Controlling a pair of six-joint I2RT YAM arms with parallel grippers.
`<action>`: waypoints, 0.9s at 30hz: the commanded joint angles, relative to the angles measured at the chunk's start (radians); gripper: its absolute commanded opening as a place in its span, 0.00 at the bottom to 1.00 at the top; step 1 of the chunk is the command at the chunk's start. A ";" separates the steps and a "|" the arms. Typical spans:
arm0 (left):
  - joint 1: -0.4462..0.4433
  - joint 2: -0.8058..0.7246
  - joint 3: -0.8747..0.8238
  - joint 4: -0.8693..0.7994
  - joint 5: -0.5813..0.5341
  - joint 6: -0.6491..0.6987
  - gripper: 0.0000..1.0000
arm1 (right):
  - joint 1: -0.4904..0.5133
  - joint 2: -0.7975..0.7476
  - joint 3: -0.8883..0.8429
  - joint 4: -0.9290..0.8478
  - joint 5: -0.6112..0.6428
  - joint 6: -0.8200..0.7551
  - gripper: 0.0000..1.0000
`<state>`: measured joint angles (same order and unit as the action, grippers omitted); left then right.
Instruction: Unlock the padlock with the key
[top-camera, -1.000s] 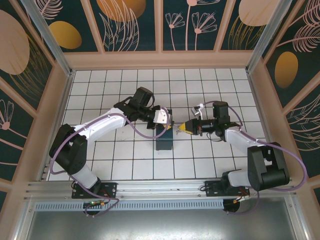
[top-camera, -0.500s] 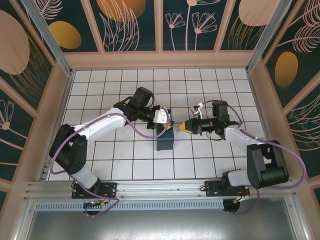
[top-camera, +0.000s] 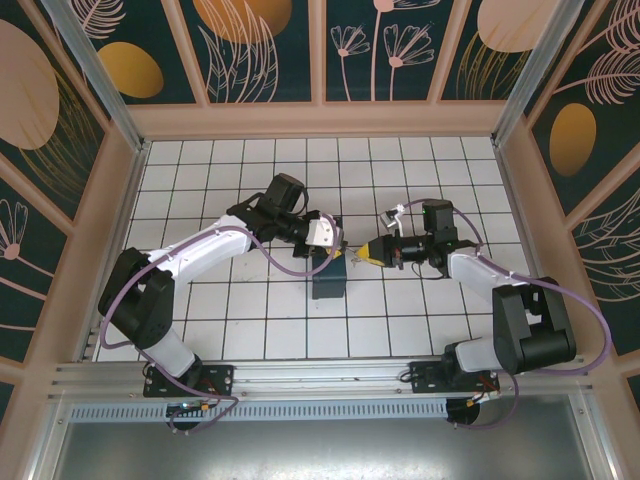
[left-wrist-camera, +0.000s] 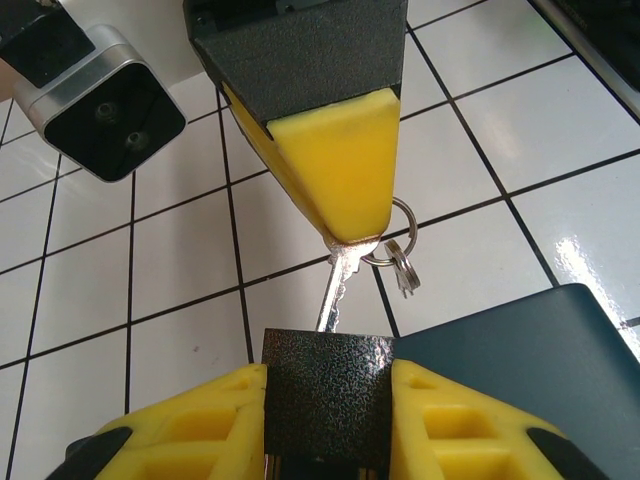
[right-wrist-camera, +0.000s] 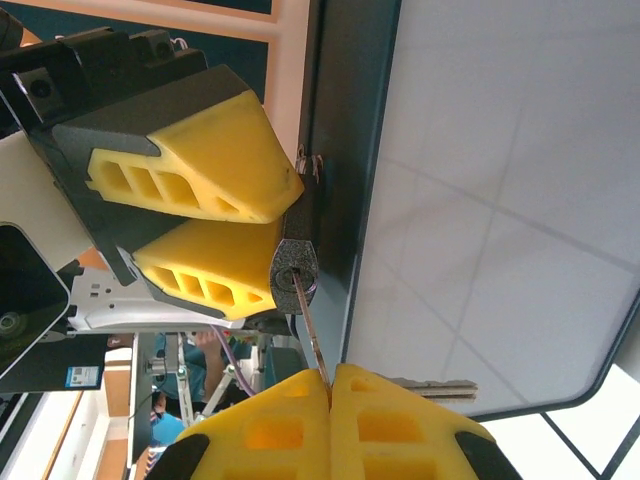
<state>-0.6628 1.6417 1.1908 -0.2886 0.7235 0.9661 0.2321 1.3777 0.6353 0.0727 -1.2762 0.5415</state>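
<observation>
In the top view the 2 arms meet at the middle of the frame above the white tiled table (top-camera: 230, 180). The left gripper (top-camera: 338, 248) reaches in from the left and the right gripper (top-camera: 360, 257) from the right. Their yellow tips are almost touching over the upper edge of a dark teal box (top-camera: 328, 285) that stands on the tiles. The padlock and key are too small to make out there.

In the left wrist view, the left gripper (left-wrist-camera: 328, 375) is clamped on the padlock (left-wrist-camera: 328, 400). Its 2 yellow fingers (left-wrist-camera: 200, 420) press the speckled black body from left and right at the bottom centre. Above it the right gripper (left-wrist-camera: 350, 225) points down from the top of the frame, pinched tight on the head of the silvery key (left-wrist-camera: 335, 290). The blade slants down to the padlock's top edge and touches it. A small ring (left-wrist-camera: 400, 262) hangs just right of the key head. A corner of the box (left-wrist-camera: 520, 380) sits at lower right, and a silver-cased camera (left-wrist-camera: 100, 100) at upper left.

In the right wrist view, the right gripper (right-wrist-camera: 330, 385) sits at bottom centre, its 2 fingers pressed together around the key (right-wrist-camera: 305, 325). The blade rises to the rounded end of the padlock (right-wrist-camera: 294, 262), its tip at the keyhole; how deep it goes cannot be told. The left gripper (right-wrist-camera: 285, 235) holds the padlock from the left, just beside the box (right-wrist-camera: 345, 150). A second key (right-wrist-camera: 430, 387) juts right near the lower fingers.
</observation>
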 joint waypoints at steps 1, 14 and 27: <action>0.001 -0.013 0.018 0.031 0.025 0.005 0.26 | 0.015 -0.005 0.035 -0.005 0.006 0.008 0.00; -0.019 0.010 0.043 -0.022 -0.089 0.039 0.26 | 0.021 0.010 0.075 -0.147 0.014 -0.075 0.00; -0.019 0.007 0.032 -0.012 -0.111 0.037 0.25 | 0.015 0.052 0.091 -0.260 0.057 -0.174 0.00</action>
<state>-0.6765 1.6588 1.2007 -0.3183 0.6075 0.9859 0.2451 1.4162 0.7074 -0.1493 -1.2301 0.4080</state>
